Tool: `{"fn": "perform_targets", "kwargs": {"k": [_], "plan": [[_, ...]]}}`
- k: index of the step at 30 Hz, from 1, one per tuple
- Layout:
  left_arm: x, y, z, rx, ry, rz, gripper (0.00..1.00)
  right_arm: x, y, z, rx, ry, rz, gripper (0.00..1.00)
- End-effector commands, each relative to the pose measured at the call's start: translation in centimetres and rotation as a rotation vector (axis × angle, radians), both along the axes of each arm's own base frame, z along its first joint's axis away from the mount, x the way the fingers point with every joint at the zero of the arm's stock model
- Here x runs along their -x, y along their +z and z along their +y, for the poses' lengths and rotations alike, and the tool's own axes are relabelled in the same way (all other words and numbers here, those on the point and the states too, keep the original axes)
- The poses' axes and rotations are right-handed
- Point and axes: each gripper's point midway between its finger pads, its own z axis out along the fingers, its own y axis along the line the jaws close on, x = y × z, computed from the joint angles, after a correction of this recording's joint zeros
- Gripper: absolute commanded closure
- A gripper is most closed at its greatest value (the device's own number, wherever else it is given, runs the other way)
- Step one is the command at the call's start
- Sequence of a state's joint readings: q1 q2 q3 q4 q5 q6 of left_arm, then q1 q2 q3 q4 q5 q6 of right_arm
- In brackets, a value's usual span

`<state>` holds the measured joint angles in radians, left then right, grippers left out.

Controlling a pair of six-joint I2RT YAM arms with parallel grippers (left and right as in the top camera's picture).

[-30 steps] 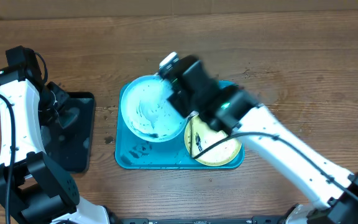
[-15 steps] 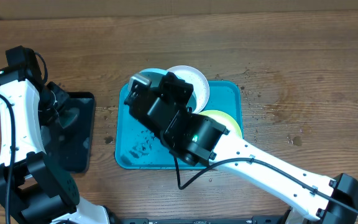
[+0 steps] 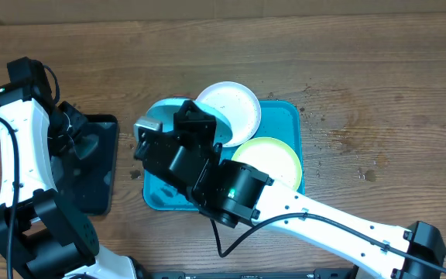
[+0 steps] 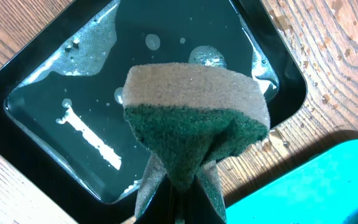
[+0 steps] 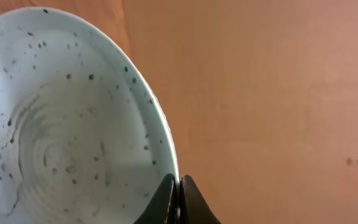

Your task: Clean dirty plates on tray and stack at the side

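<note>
Right wrist cam: pale plate [image 5: 61,124] w/ dark specks, faint smears.

Sponge [image 4: 194,124] over wet black tray [image 4: 166,31]

I get even, bright light overhead with faint shadows. Glints shine off the wet black tray [image 4: 166,25]; the plate [image 5: 61,124] looks soft, its backdrop blurred.

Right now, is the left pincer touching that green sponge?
Touching. The left wrist view shows the left pincer shut on the sponge's lower tip, with the wet black tray behind it.
</note>
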<state>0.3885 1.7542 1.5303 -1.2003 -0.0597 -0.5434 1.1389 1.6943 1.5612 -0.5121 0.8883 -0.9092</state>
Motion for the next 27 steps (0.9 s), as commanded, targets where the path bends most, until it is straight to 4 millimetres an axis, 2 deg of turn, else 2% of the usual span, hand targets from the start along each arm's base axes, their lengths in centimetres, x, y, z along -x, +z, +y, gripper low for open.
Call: {"fn": "perform_targets", "kwargs": {"k": [1,5,8,13,15,18,22,27], "plan": [[-0.3,0.8,0.1,-0.005,-0.015,-0.027,0.96,0.0,-0.8,1.0,-0.074,0.008,0.039,0.96],[-0.3,0.8,0.1,-0.005,-0.015,-0.027,0.96,-0.4,-1.3,0.9,-0.154,-0.027,0.069,0.96],[-0.3,0.8,0.1,-0.005,-0.015,-0.027,0.96,-0.9,-2.0,1.4,-0.318,-0.038,0.163,0.96],[-0.2,0.8,0.1,-0.006,-0.03,-0.022,0.96,-0.6,-4.1,2.9,-0.693,-0.062,0.497,0.96],[-0.2,0.8,0.1,-0.006,-0.032,-0.022,0.96,-0.8,-4.7,2.6,-0.759,-0.074,0.602,0.96],[-0.2,0.8,0.1,-0.007,-0.032,-0.023,0.96,-2.8,-4.7,0.0,-0.852,-0.154,0.674,0.96],[-0.2,0.8,0.1,-0.006,-0.032,-0.022,0.96,-5.5,-4.3,-4.8,-0.98,-0.258,0.772,0.96],[-0.2,0.8,0.1,-0.007,-0.032,-0.024,0.96,-7.5,-5.5,-12.4,-1.106,-0.356,1.005,0.96]]}}
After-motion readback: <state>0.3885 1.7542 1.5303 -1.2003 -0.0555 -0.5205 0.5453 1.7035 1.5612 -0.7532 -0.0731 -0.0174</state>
